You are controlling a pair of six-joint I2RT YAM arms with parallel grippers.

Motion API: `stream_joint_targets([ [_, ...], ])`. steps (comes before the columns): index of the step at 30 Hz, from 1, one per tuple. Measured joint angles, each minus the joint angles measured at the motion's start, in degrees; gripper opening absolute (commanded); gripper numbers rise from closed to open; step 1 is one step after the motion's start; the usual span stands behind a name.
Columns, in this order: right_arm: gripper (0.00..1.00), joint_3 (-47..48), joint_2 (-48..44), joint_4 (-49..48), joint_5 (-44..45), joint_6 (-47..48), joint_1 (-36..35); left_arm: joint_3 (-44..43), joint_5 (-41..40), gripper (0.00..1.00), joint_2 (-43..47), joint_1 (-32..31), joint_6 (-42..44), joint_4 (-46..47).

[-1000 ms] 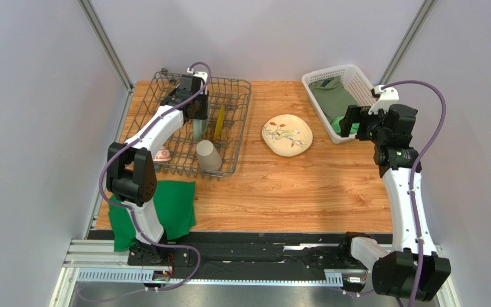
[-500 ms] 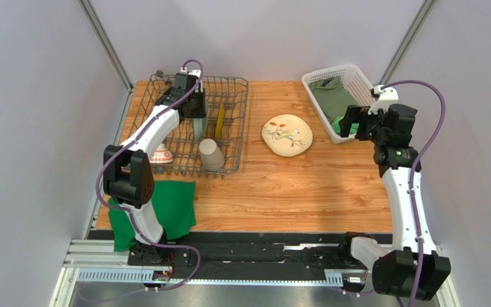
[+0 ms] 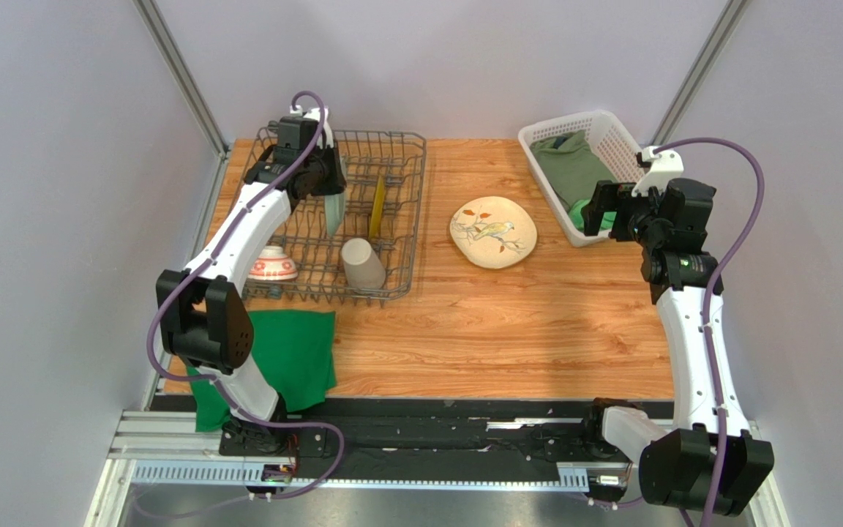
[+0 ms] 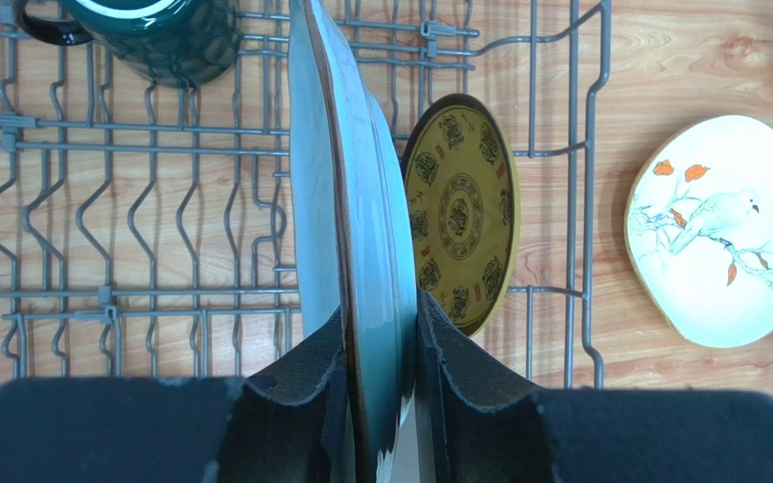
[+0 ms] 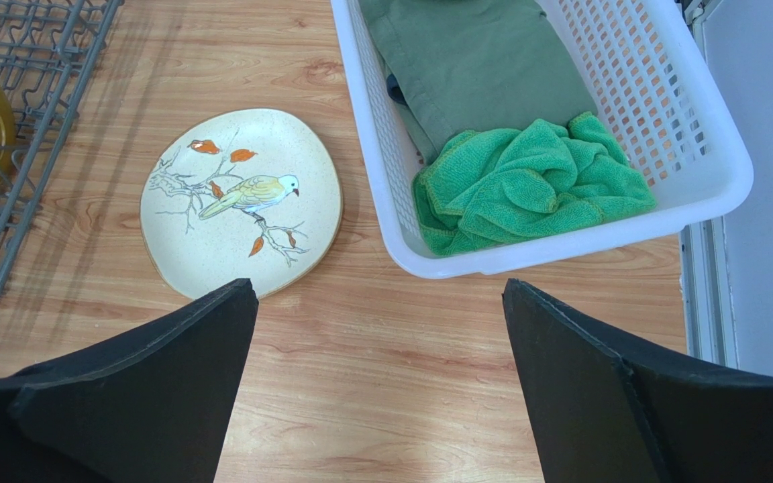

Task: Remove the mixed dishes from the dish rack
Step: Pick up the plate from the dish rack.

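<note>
The dark grey wire dish rack (image 3: 398, 176) stands at the table's far left. My left gripper (image 3: 319, 181) is shut on the rim of the pale teal plate (image 3: 335, 215), held on edge over the rack; in the left wrist view (image 4: 380, 317) the plate (image 4: 355, 181) sits between the pads. The yellow patterned plate (image 3: 378, 206) (image 4: 461, 211) stands upright beside it. The dark green mug (image 4: 164, 30), the beige cup (image 3: 361, 265) and the red-and-white bowl (image 3: 273, 265) are in the rack. The cream bird-painted dish (image 3: 493, 231) (image 5: 239, 201) lies on the table. My right gripper (image 3: 611, 211) (image 5: 378, 302) is open and empty.
A white lattice basket (image 3: 542, 134) (image 5: 562, 242) with green cloths stands at the far right, beside my right gripper. A green cloth (image 3: 294, 351) lies at the front left, below the rack. Grey walls close in the table at the back and both sides.
My left gripper has moved up with the teal plate, raising it among the rack's tines. The rack shifted slightly. The right arm has not moved.
</note>
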State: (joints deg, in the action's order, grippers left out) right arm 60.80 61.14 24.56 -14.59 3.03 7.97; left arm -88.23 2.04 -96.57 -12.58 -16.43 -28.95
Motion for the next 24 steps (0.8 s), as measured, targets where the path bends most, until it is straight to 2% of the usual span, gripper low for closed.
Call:
stream_joint_targets([
  [15, 0.99, 0.0, 0.5, 0.0, 0.0, 0.0, 0.0, -0.1, 5.4, 0.00, 5.2, 0.8, -0.8, -0.2],
  [24, 0.99, 0.0, 0.6, 0.0, 0.0, 0.0, 0.0, -5.2, 2.0, 0.00, 7.3, -2.1, 4.7, -1.6],
])
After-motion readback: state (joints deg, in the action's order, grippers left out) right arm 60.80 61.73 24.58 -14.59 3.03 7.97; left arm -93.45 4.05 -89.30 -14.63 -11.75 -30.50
